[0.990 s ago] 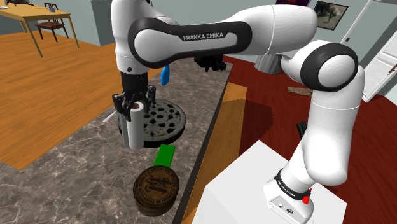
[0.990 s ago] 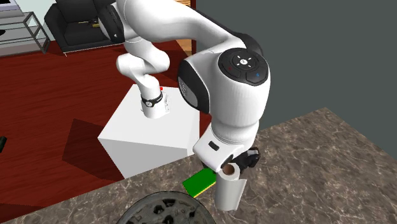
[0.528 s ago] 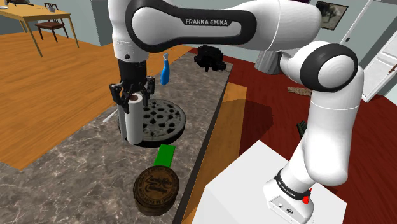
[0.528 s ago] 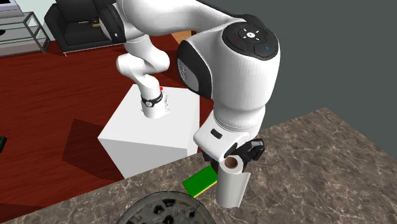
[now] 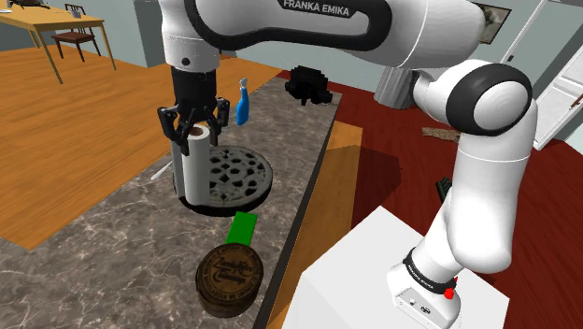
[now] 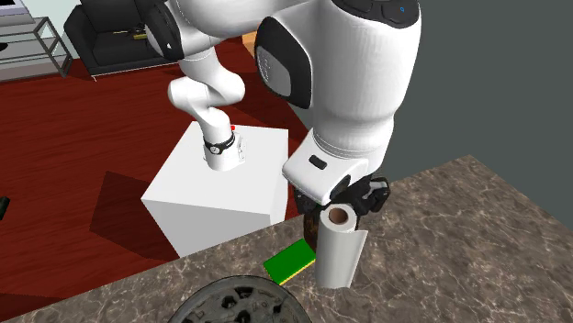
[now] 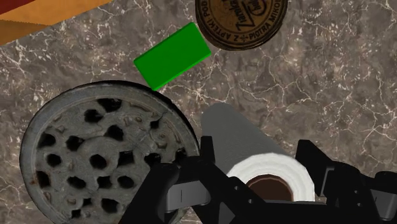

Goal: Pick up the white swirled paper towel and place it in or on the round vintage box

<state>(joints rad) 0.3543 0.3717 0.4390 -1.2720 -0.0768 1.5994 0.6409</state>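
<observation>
The black gripper (image 5: 193,131) is clamped on the top end of the white paper towel roll (image 5: 196,170), a finger on either side. The roll hangs upright, brown core showing at the top. In the shoulder view it overlaps the nine o'clock edge of a grey perforated disc (image 5: 238,176). At five o'clock from the roll, a green block (image 5: 242,227) lies flat on the marble counter (image 5: 103,243). Just beyond it sits the round dark box (image 5: 229,278), lettered lid up, well apart from the roll.
</observation>
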